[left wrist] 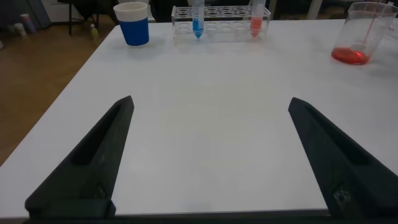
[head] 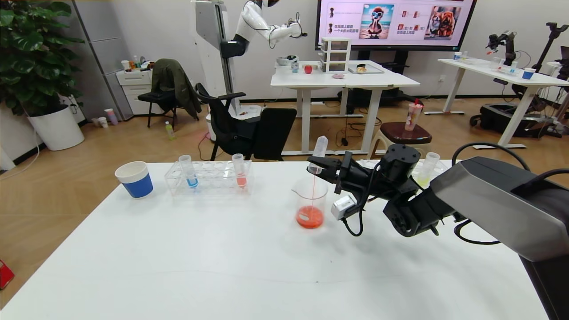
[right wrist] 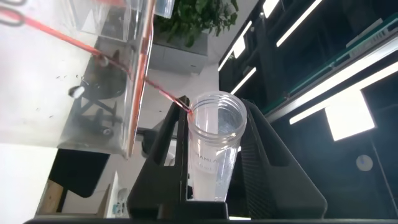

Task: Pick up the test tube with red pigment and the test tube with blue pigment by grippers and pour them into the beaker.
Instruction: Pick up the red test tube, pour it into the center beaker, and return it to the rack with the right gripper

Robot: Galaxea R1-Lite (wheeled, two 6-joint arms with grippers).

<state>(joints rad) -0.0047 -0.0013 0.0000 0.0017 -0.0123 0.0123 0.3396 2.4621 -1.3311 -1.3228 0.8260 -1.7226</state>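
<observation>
R claw (head: 316,166) is clamped on the test tube with red pigment (head: 318,153), held mouth-down right over the beaker (head: 310,201) mid-bench, w/ a thin red stream running into the red pool at the beaker's bottom. Test tube with blue pigment (head: 188,170) stands upright in the clear rack (head: 209,178) at the far L of the bench (head: 222,258), beside a salmon-orange tube (head: 239,170) and near a blue-and-white cup (head: 134,178). L claw (left wrist: 205,162) hangs low over bare bench, fingers spread wide, holding nothing.

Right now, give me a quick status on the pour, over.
Right gripper shut on red tube, tipped over beaker, red stream falling in. Left gripper open, low over table. Blue tube in rack. Nothing blocking.
</observation>
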